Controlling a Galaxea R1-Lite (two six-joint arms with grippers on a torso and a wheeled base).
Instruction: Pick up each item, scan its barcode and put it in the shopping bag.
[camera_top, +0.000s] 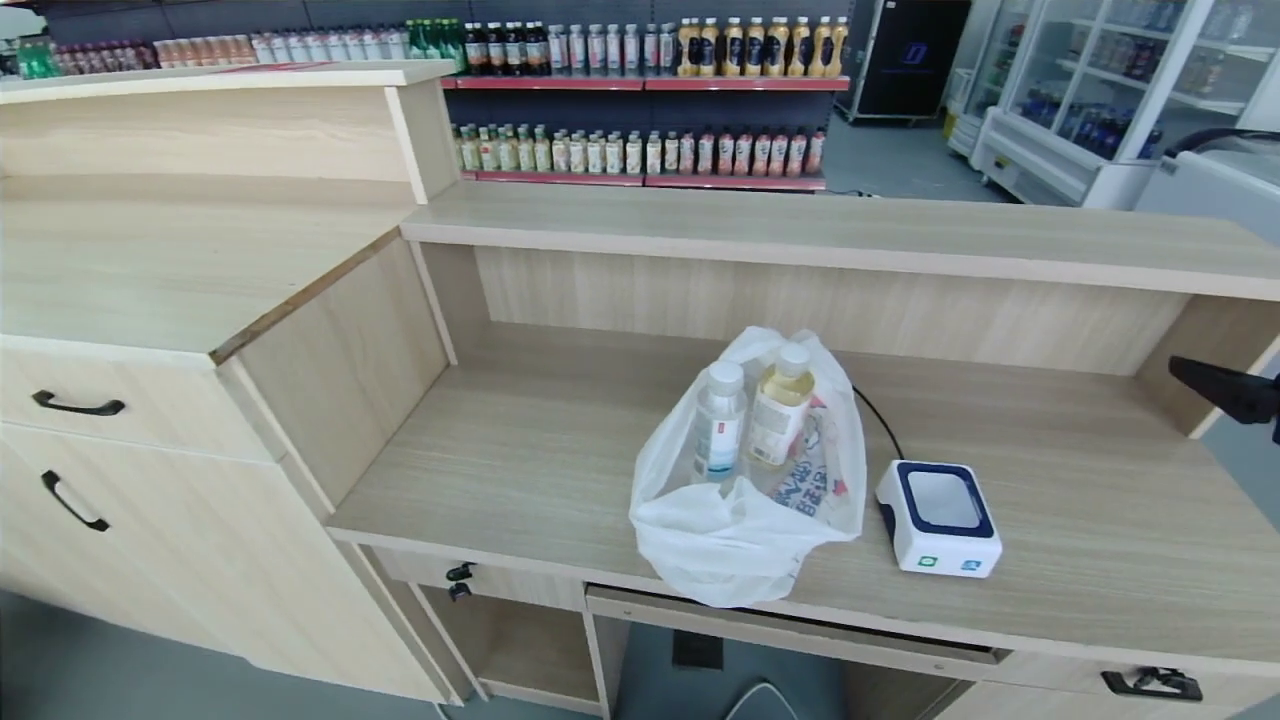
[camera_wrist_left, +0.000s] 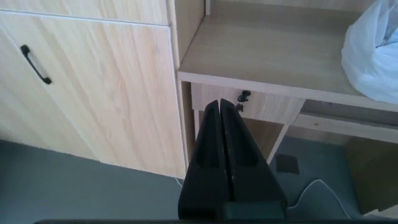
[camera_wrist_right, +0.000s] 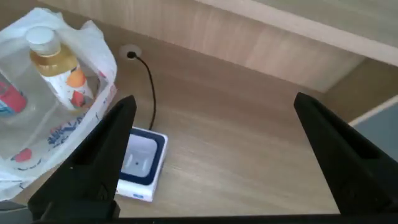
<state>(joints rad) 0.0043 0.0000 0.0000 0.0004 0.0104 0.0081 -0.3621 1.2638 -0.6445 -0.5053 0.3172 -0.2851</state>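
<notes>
The left gripper (camera_wrist_left: 219, 111) hangs low by the front edge of the smooth wooden desk (camera_top: 520, 450), its two black fingers pressed flat together with nothing between them. On the desk stands the thin, crinkly white shopping bag (camera_top: 745, 530) with a clear bottle (camera_top: 718, 425) and a yellow bottle (camera_top: 782, 405) upright inside, and just beside it sits the boxy white scanner (camera_top: 938, 517) with round corners. The right gripper (camera_wrist_right: 216, 106) hovers above the wide wood by the scanner, fingers spread apart, holding nothing.
</notes>
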